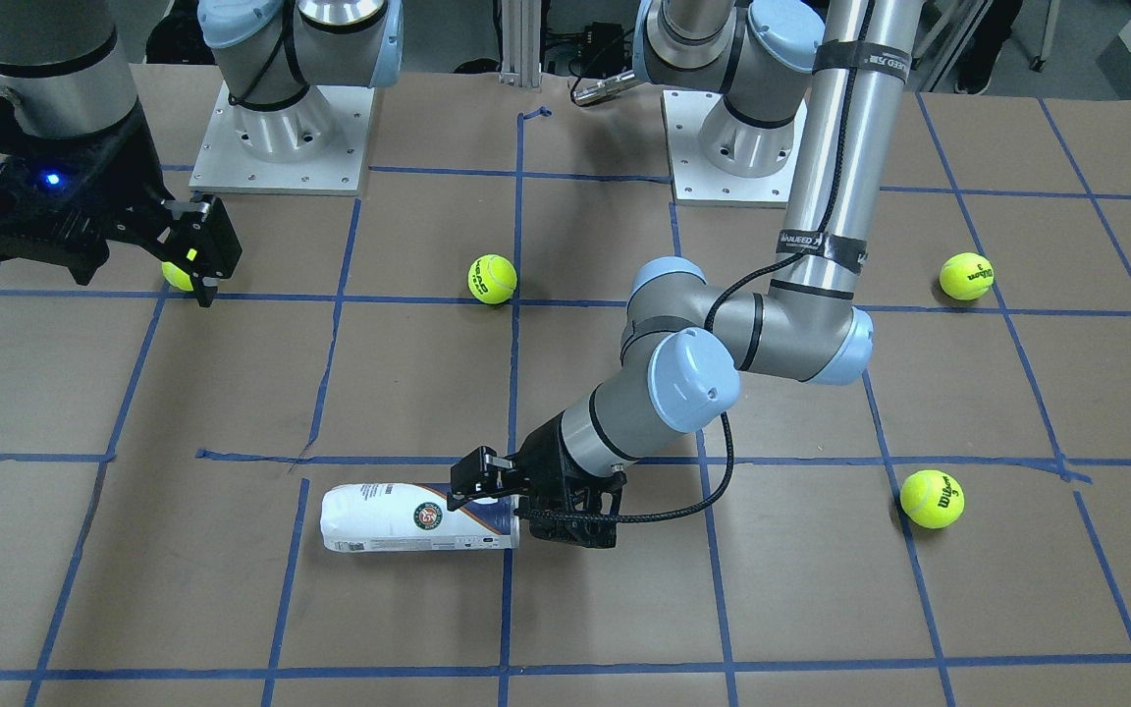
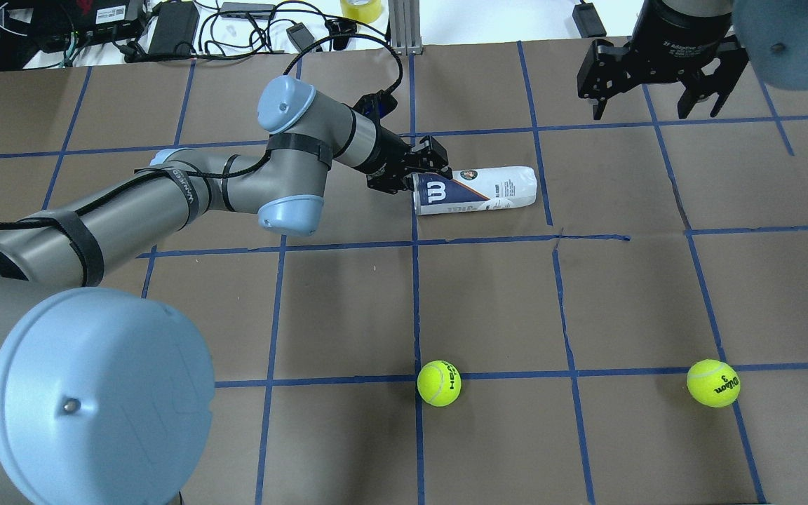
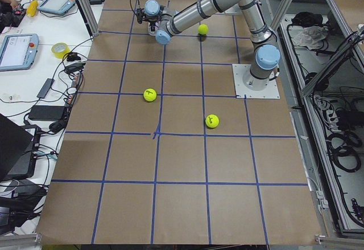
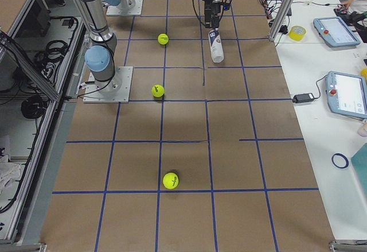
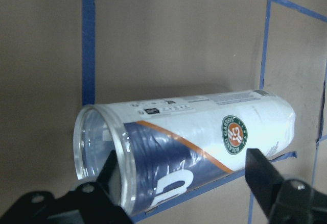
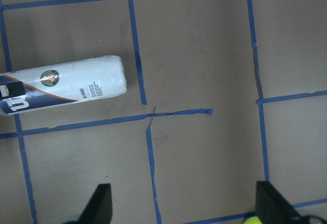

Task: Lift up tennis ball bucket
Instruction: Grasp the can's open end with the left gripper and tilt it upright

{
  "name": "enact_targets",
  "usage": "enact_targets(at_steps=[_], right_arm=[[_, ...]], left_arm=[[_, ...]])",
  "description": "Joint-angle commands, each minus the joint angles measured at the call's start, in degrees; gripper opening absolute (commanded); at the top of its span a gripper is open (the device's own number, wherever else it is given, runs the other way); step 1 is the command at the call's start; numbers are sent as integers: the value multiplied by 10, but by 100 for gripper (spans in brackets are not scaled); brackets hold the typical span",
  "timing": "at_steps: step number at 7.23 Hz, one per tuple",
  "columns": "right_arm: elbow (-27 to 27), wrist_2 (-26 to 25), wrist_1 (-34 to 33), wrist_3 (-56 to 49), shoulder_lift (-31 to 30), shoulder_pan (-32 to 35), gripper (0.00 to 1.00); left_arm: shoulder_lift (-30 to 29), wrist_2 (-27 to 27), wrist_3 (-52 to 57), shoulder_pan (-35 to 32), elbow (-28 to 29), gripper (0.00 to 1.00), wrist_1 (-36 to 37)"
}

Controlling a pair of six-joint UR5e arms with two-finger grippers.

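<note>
The tennis ball bucket (image 1: 399,517) is a clear can with a white and navy label. It lies on its side on the brown table, also shown in the overhead view (image 2: 481,189), the left wrist view (image 5: 204,132) and the right wrist view (image 6: 66,86). It looks empty. My left gripper (image 1: 492,499) is open, low at the can's open end (image 2: 423,177), its two fingers apart on either side of the can's near part (image 5: 180,157). My right gripper (image 2: 646,112) is open and empty, raised well away from the can (image 1: 194,280).
Loose tennis balls lie on the table: one mid-table (image 1: 492,279), two on my left side (image 1: 966,276) (image 1: 932,499), one just behind my right gripper (image 1: 176,275). Blue tape lines grid the table. The two arm bases stand at the robot side (image 1: 281,128).
</note>
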Motion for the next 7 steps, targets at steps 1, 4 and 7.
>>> enact_targets(at_steps=[1, 4, 7], right_arm=[[0, 15, 1, 0, 1, 1, 100], [0, 19, 0, 0, 1, 1, 100], [-6, 39, -8, 0, 1, 2, 100]], left_arm=[[0, -7, -59, 1, 5, 0, -1], [21, 9, -162, 5, 85, 0, -104], [54, 118, -161, 25, 240, 0, -327]])
